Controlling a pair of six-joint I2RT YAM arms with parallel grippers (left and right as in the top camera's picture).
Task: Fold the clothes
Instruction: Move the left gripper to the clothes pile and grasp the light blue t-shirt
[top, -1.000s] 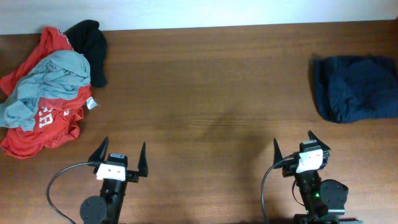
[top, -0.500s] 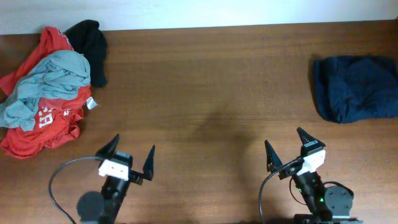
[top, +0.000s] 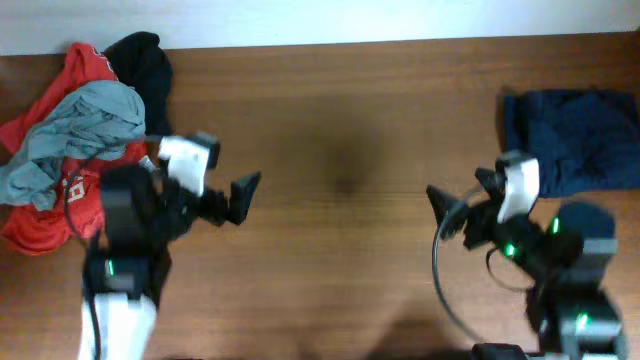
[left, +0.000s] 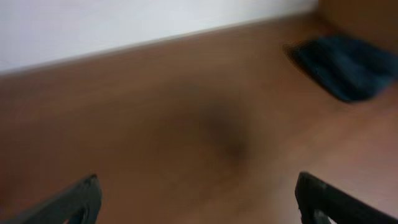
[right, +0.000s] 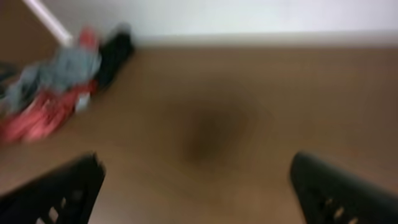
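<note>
The left gripper (top: 228, 200) is hanging over the table (top: 340, 110) with its jaws spread wide and empty, and the right gripper (top: 462, 198) is hanging likewise. The grey-blue T-shirt (top: 85, 125) is lying crumpled on red tees (top: 55, 215) at ten o'clock, touching a black garment (top: 147, 62). A navy garment (top: 570, 135) is sitting at two o'clock.

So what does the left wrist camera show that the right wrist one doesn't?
Only the left wrist view shows the navy garment, at the upper right of its picture. Only the right wrist view shows the pile of clothes at upper left, grey-blue over red with black beside it. Both show the bare brown table, the pale wall behind it, a dark shadow mid-table, and the camera's own open, empty pincer: left pincer, right pincer. Both views are blurred.
</note>
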